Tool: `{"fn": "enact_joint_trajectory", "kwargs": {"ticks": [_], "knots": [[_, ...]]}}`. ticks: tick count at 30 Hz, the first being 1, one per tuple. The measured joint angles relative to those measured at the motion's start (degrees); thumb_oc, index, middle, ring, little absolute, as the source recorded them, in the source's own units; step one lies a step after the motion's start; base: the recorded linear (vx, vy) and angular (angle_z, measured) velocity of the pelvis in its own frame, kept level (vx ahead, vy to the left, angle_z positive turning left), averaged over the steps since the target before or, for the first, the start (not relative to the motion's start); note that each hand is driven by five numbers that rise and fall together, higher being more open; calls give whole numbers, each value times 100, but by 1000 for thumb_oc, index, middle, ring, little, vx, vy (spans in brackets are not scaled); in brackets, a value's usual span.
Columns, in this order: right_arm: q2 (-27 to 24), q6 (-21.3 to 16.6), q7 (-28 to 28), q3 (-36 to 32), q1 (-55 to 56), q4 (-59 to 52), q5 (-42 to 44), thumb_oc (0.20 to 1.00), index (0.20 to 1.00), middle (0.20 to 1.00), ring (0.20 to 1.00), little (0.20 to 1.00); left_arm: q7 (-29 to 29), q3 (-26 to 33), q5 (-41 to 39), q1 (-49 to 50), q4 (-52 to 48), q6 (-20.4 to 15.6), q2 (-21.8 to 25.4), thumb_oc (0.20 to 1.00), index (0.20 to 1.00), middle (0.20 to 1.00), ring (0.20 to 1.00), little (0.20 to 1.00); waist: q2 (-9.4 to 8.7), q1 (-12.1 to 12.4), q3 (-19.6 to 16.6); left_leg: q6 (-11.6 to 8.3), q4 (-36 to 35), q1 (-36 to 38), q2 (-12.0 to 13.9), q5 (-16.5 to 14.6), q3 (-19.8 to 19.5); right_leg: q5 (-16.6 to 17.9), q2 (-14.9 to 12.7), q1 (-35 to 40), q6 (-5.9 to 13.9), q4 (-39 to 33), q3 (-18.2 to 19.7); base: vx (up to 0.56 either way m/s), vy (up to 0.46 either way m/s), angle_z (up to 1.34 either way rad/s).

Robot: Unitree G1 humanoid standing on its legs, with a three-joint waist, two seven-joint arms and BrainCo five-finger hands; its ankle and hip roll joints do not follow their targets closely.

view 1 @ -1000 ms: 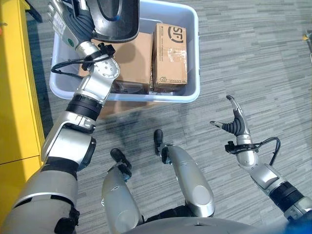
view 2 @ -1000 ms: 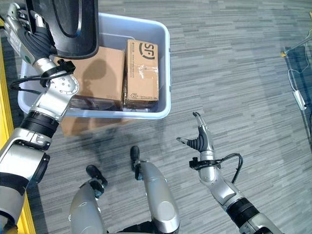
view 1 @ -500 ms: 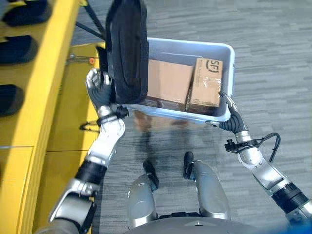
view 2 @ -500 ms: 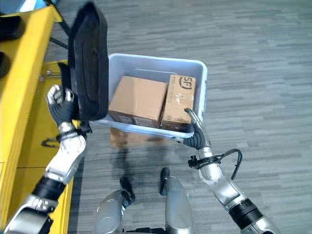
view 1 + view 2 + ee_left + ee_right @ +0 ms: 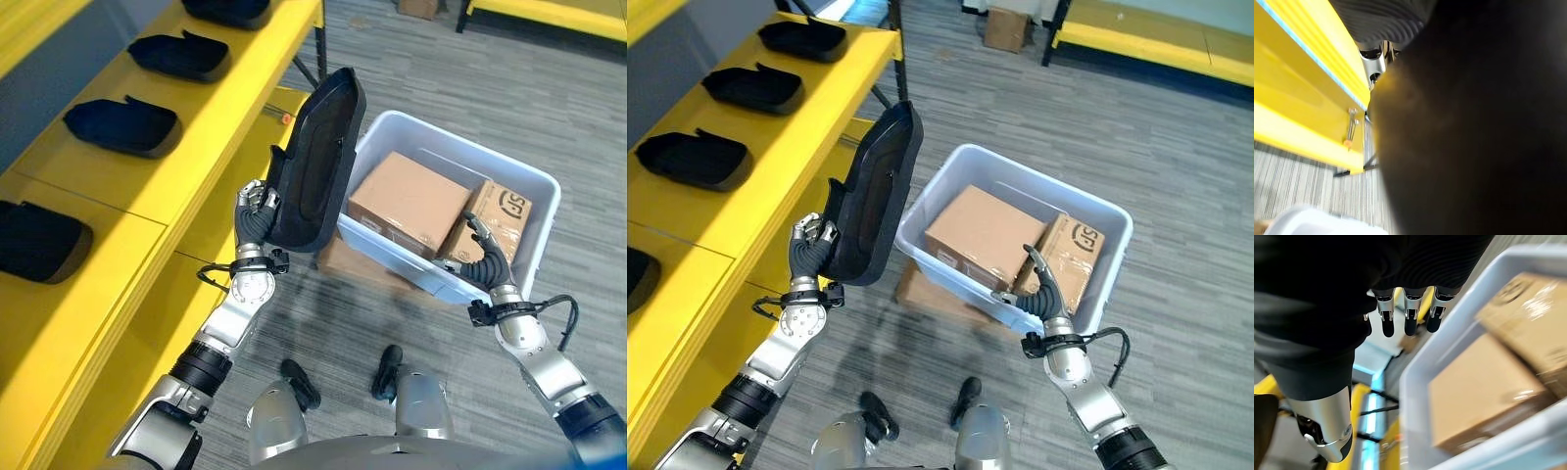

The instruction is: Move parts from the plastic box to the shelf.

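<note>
The left hand [image 5: 252, 208] grips a black part [image 5: 313, 162], upright between the yellow shelf's [image 5: 196, 117] front edge and the plastic box [image 5: 534, 186]; the right hand [image 5: 487, 264], fingers relaxed and empty, hovers at the box's near rim

Printed mark: a dark logo on the top flap of the smaller brown cardboard box [image 5: 498, 213], which lies in the pale blue-grey plastic box [image 5: 534, 182]; brand not read off.
Larger brown cardboard box [image 5: 409, 204]: no legible print.
Black moulded parts [image 5: 118, 125] on the yellow shelf [image 5: 147, 186]: no legible markings.
Numbers, signs: none readable.
</note>
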Motion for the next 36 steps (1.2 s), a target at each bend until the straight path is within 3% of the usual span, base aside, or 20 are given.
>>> {"fn": "enact_joint_trajectory", "kwargs": {"ticks": [6, 14, 18, 20, 22, 23, 24, 26, 28, 29, 31, 34, 36], "knots": [[-1, -82, 50, 414, -228, -21, 0, 1000, 1000, 1000, 1000, 1000, 28, -26, 679, 426, -443, 90, 216, 200, 200, 200, 200, 200, 124, 401, -43, 1, -284, 18, -96, 175, -272, -1, 1, 165, 11, -53, -195, -77, 123, 28], [2, -89, 321, 465, -181, -394, -1, 1000, 1000, 1000, 1000, 1000, -176, 290, 924, 1025, -774, 112, 235, 200, 200, 200, 200, 200, 237, 619, -113, -44, -633, 194, -267, 268, -608, -16, -68, 476, 139, -97, -498, -12, 157, 24], [27, -125, 479, 465, -138, -846, -3, 1000, 1000, 1000, 1000, 1000, -459, 497, 1092, 1407, -925, 109, 253, 200, 200, 200, 200, 200, 214, 763, -328, -38, -770, 207, -430, 333, -835, -13, -123, 628, 253, -190, -464, -33, 160, 39], [184, -117, 595, 459, -128, -926, -6, 1000, 1000, 1000, 1000, 1000, -679, 595, 1169, 1583, -1000, 86, 429, 200, 200, 200, 200, 200, 136, 786, -384, 31, -893, 193, -636, 359, -1100, 54, -235, 780, 372, -245, -413, -85, 241, 80], [215, -116, 627, 446, 15, -950, -5, 1000, 1000, 1000, 1000, 1000, -833, 584, 1483, 1564, -1021, 24, 540, 200, 200, 200, 200, 200, 71, 678, -427, 302, -1130, 255, -791, 509, -1606, 112, -279, 786, 472, -8, 302, -74, 138, 119], [211, -116, 630, 442, 85, -944, -5, 1000, 1000, 1000, 1000, 1000, -876, 571, 1500, 1547, -1023, 0, 589, 200, 200, 200, 200, 200, 86, 591, -430, 384, -1316, 302, -828, 645, -1892, -35, -237, 613, 597, 272, 778, -50, 48, 134], [232, -117, 627, 441, 200, -950, -5, 1000, 1000, 1000, 1000, 1000, -907, 558, 1544, 1527, -1047, -42, 674, 200, 200, 200, 200, 200, 87, 436, -442, 419, -1405, 254, -827, 761, -2155, -253, 64, 605, 842, 118, 1451, -54, 59, 128], [231, -113, 646, 421, 325, -953, -4, 1000, 1000, 1000, 1000, 1000, -954, 568, 1584, 1515, -1050, -95, 779, 200, 200, 200, 200, 200, 24, 451, -437, 442, -1410, 192, -832, 793, -2352, -361, 414, 439, 775, 96, 1831, -4, 78, 87], [234, -113, 741, 327, 491, -1012, 6, 1000, 1000, 1000, 1000, 1000, -951, 586, 1586, 1765, -1113, -97, 897, 200, 200, 200, 200, 200, -62, 462, -507, 409, -1434, 209, -906, 771, -2436, -423, 815, 300, 650, 121, 1857, -62, 27, 41], [215, -116, 783, 284, 500, -1020, 51, 1000, 1000, 1000, 1000, 1000, -934, 587, 1585, 1945, -1133, -105, 900, 200, 200, 200, 200, 200, -75, 469, -541, 403, -1434, 218, -988, 768, -2459, -557, 890, 334, 425, 28, 1841, -114, -29, 16], [143, -115, 795, 218, 483, -1008, 111, 1000, 1000, 1000, 1000, 1000, -934, 536, 1586, 2134, -1133, -121, 837, 200, 200, 200, 200, 200, 37, 435, -556, 311, -1430, 151, -957, 838, -2584, -572, 1021, 357, 366, -89, 1948, -129, -87, 19], [153, -136, 802, 224, 408, -827, 113, 1000, 1000, 1000, 1000, 1000, -932, 512, 1587, 2130, -1132, -132, 830, 200, 200, 200, 200, 200, 56, 511, -577, 99, -1406, 16, -804, 973, -2708, -415, 1206, 401, 79, -406, 1832, -136, -102, 18], [152, -134, 796, 231, 279, -630, 114, 1000, 1000, 1000, 1000, 1000, -932, 512, 1588, 2115, -1118, -180, 793, 200, 200, 200, 200, 200, 119, 614, -582, -1, -1412, -84, -723, 1020, -2793, -331, 1348, 400, -12, -533, 1766, -65, -64, 16]]}}
